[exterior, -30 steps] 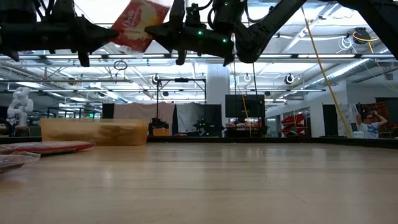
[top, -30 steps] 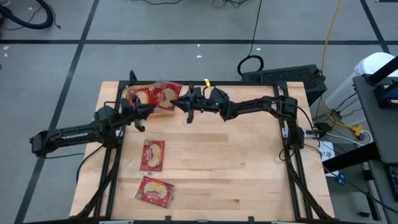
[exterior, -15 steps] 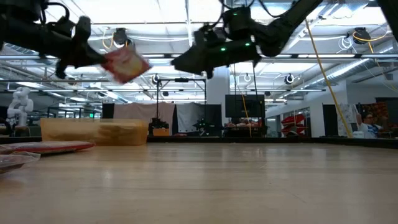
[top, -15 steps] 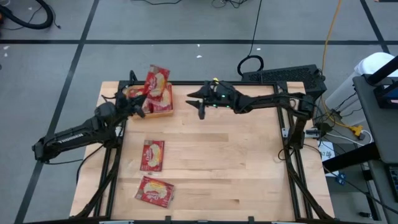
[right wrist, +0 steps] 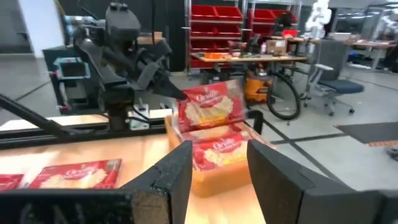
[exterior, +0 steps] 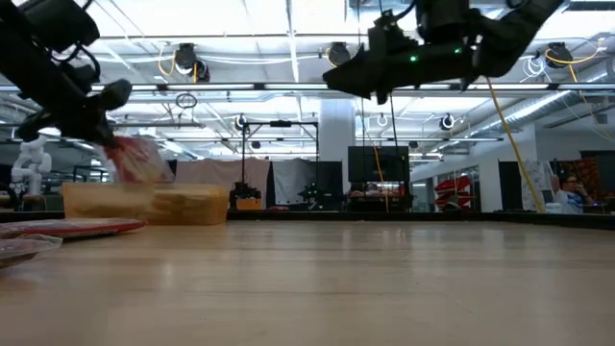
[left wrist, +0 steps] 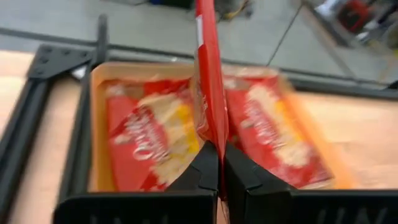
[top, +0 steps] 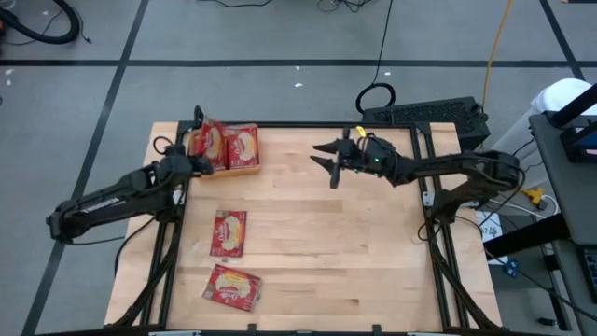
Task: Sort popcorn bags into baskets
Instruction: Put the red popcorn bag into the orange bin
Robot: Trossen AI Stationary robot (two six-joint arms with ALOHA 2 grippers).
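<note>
An orange basket (top: pixel 244 170) stands at the table's far left with two red popcorn bags (left wrist: pixel 146 134) (left wrist: pixel 270 127) lying flat inside. My left gripper (top: pixel 193 164) is at the basket's left side, shut on another popcorn bag (right wrist: pixel 210 104). That bag stands on edge over the basket, and in the low view it is a red blur (exterior: pixel 139 159) just above the basket's rim (exterior: pixel 144 187). My right gripper (top: pixel 332 164) hovers open and holds nothing, above the table's far middle. Two more bags (top: pixel 229 231) (top: pixel 230 287) lie flat on the table's left half. My left gripper pinches the popcorn bag by its near edge (left wrist: pixel 214 134) between its two fingers. The fingers come from the table's left, slanting down. The bag stands on edge and reaches out past the fingertips over the basket. Whether its lower end touches the bags inside, I cannot tell.
A black frame (top: pixel 280 125) runs along the table's far edge and down both sides. The table's middle and right half are bare wood (top: pixel 354 252). Beyond the table are shelves, a chair and a person (exterior: pixel 574 192) far off.
My right gripper has let go of the bag, opened and drawn back toward the table's right edge. My left gripper has kept the bag, turned, tipped downward and sunk toward the basket. The bag has come from high over the far edge down to just above the basket.
</note>
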